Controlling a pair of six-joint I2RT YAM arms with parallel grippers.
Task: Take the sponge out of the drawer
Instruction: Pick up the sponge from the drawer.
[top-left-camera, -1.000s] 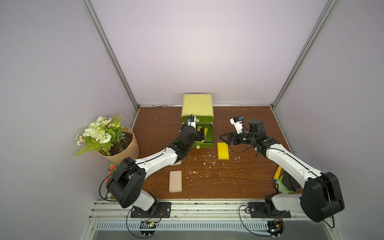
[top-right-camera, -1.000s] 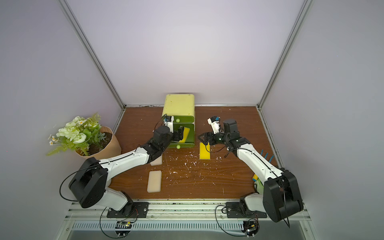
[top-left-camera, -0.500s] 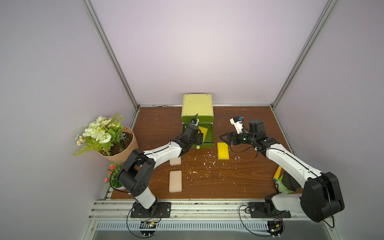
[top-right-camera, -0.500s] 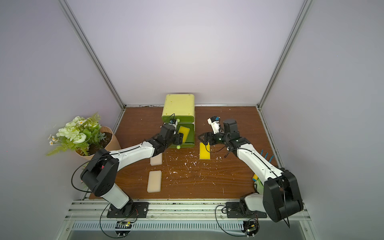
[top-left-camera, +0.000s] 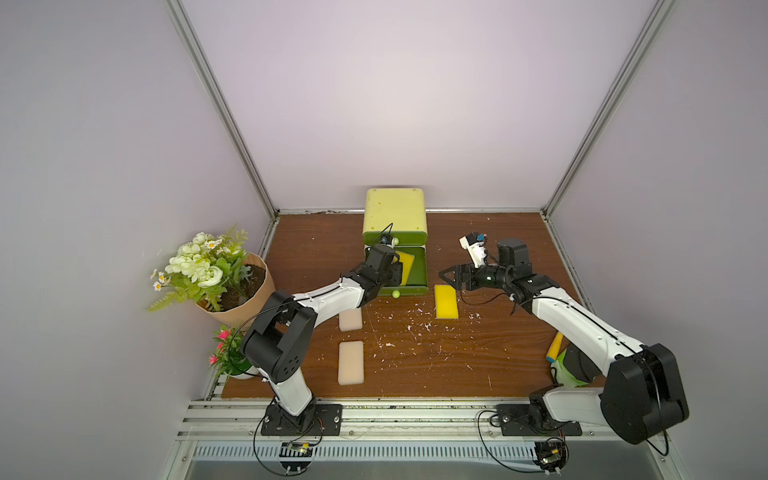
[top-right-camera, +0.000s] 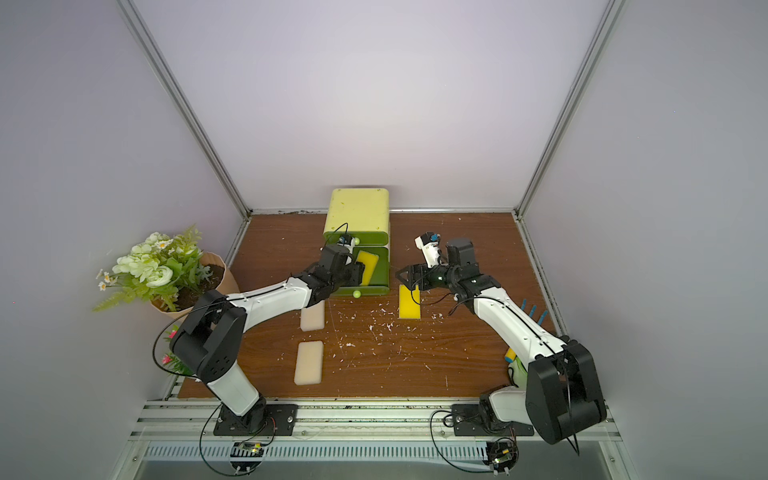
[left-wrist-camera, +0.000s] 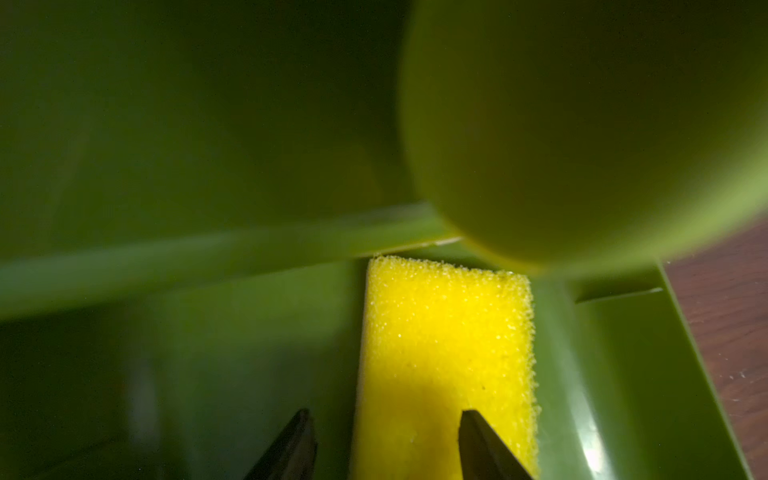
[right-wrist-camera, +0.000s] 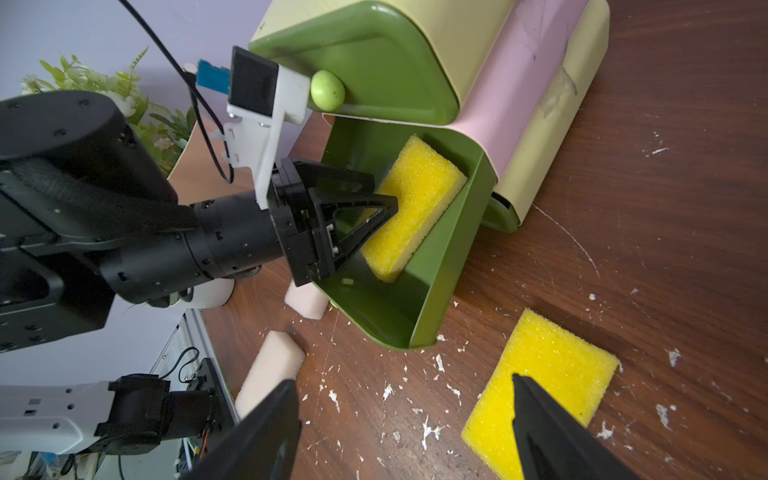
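Currently the left gripper (left-wrist-camera: 386, 436) reaches into the pulled-out lower drawer (top-left-camera: 420, 270). Its jaws are partly spread, with 1 fingertip (left-wrist-camera: 482, 449) over the yellow sponge (right-wrist-camera: 419, 195) and nothing pinched. That sponge leans tilted inside the drawer. Right of the drawer, the right gripper (right-wrist-camera: 403, 384) hovers with jaws spread wide above a 2nd yellow sponge (top-left-camera: 446, 301) lying flat on the wooden table (top-left-camera: 415, 357). 2 pale sponges (top-left-camera: 351, 362) (top-left-camera: 350, 321) lie nearer, to the left.

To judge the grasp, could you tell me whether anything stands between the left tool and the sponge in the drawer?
Nothing visible does: the left tool sits inside the open drawer, its fingers flanking one edge of the sponge.
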